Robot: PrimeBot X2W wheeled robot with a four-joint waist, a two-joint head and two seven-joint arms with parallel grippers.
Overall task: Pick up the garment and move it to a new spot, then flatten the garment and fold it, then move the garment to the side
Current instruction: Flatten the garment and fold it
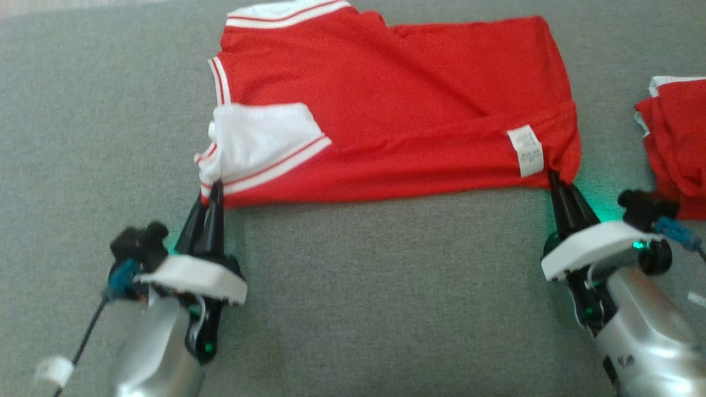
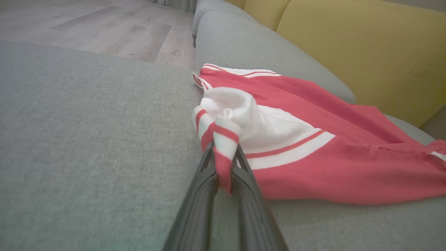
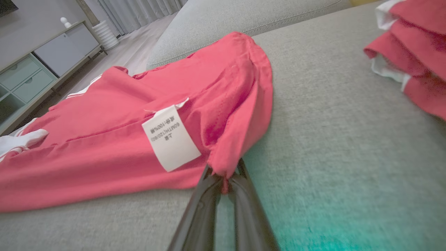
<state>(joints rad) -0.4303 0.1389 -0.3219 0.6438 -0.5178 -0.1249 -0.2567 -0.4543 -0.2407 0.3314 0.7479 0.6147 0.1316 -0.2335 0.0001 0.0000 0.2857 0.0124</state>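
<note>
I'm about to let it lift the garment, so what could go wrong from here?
The right gripper pinches only the garment's corner tip; it may slip on a pull. The left gripper holds a bunched sleeve; the fold may come out uneven. The red pile beside the right gripper might get dragged.

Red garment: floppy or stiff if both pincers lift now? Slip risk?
Likely floppy: the red garment bunches and creases at the left pincer, so its middle should sag. Probably light; cloth looks thin. The right pincer pinches only a small corner, which might slip.
</note>
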